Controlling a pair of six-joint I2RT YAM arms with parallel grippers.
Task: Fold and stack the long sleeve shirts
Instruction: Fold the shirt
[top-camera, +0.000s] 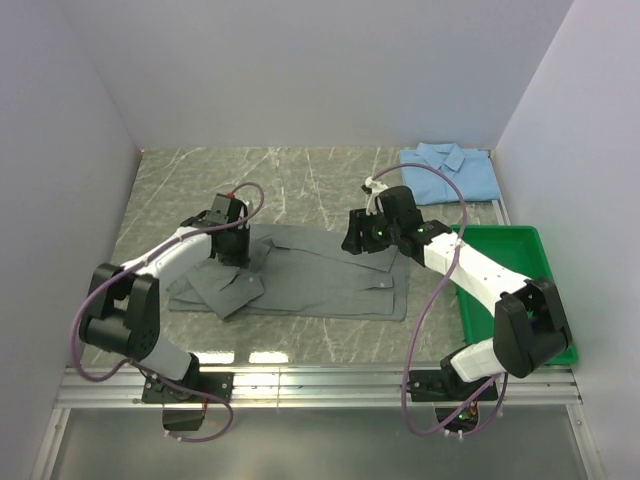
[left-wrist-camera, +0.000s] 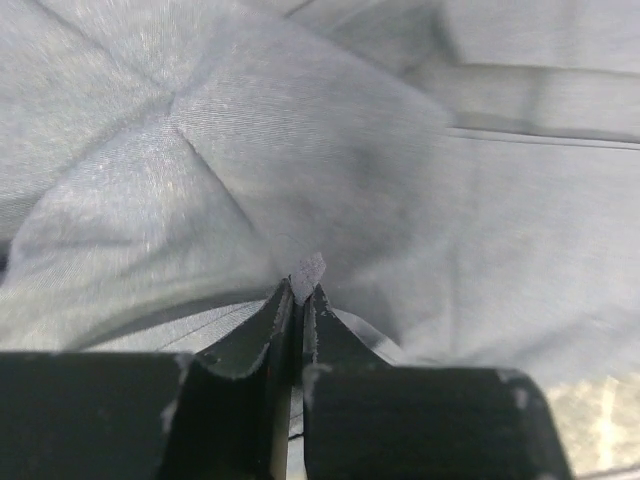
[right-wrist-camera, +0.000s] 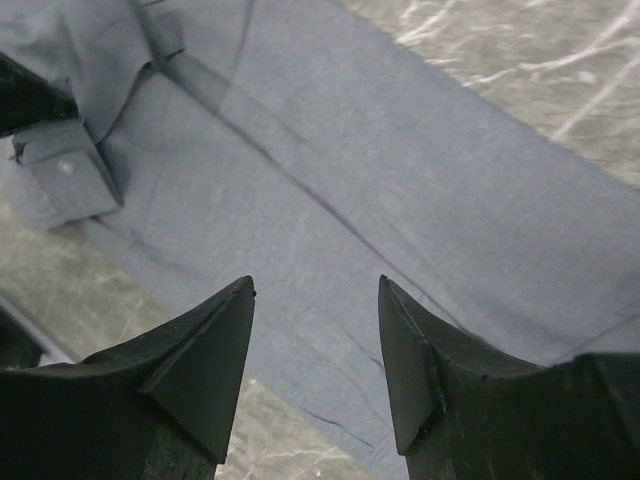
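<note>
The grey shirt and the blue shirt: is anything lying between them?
No object lies there. The top view shows only bare tabletop between the grey shirt and the blue shirt, with the right arm crossing above part of that stretch.

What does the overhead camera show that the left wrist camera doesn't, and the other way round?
Only the overhead view shows the folded light blue shirt in the far right corner, the green tray, and the open right tool above the grey shirt. Only the left wrist view shows the left tool pinched shut on a fold of that shirt, with a scrap of cloth peeking out at its tips. Both show the grey shirt.
</note>
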